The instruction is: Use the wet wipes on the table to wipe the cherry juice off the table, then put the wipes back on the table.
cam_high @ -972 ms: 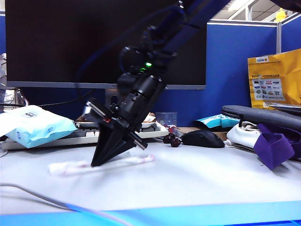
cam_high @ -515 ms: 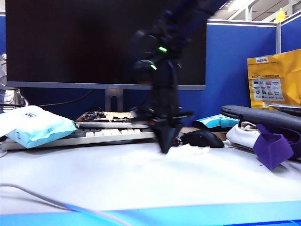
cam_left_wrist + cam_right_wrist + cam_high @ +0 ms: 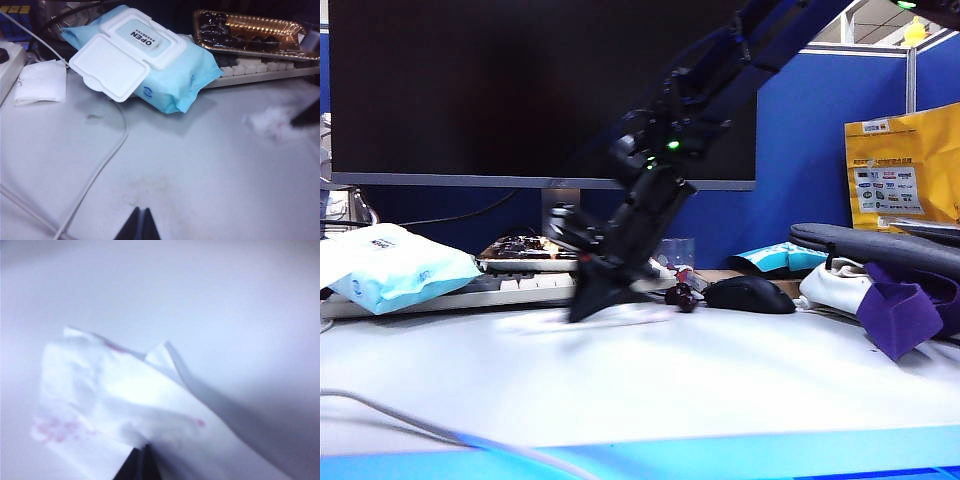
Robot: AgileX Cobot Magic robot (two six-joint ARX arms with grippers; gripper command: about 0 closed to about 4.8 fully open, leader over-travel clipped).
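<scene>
Wet wipes (image 3: 115, 400) blurred, pinched under right gripper (image 3: 141, 460); left gripper (image 3: 140, 226) shut.

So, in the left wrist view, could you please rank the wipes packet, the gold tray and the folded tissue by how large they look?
1. Wipes packet, largest, though nearest the camera.
2. Gold tray, partly cut off.
3. Folded tissue, smallest.

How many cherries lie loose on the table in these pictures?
2 cherries, touching each other, on the table just left of the black mouse and right of the right end effector. They are small and dark; more could be hidden behind the arm.
</scene>
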